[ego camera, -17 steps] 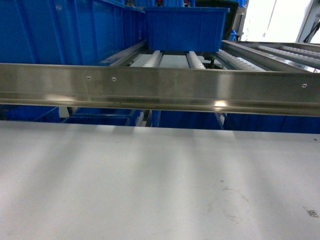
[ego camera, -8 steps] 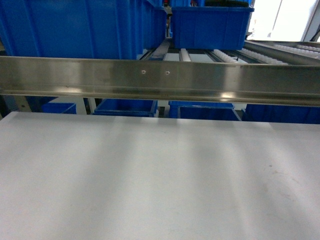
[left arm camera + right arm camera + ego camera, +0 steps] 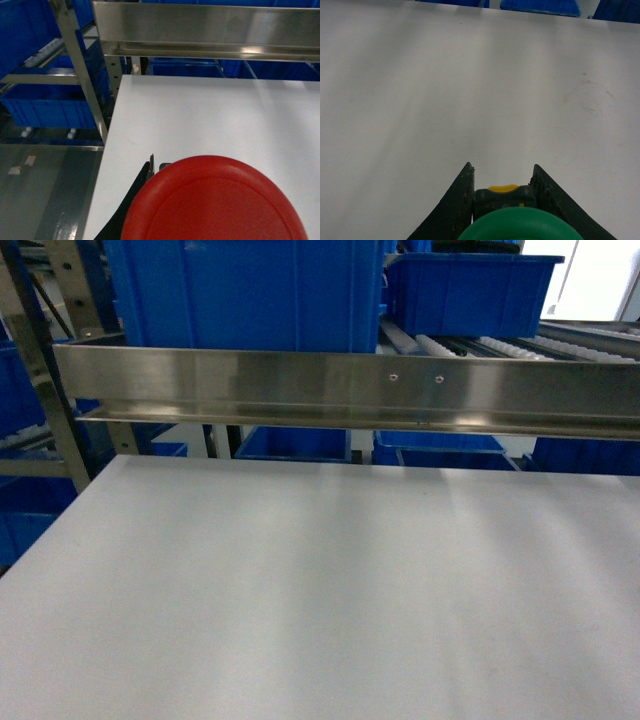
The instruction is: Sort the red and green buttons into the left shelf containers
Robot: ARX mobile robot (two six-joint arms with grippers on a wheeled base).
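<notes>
Blue bins (image 3: 245, 295) (contents hidden) sit shelved; jaws grip red button (image 3: 215, 200), green button (image 3: 512, 225).

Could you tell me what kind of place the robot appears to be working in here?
Most likely a warehouse or factory parts-sorting station: a metal flow rack with roller lanes carries large blue bins, and a plain white worktable stands in front of it.

Warehouse or factory: steel roller racks (image 3: 520, 345), blue plastic bins (image 3: 245, 295), white worktable (image 3: 320, 590)
</notes>
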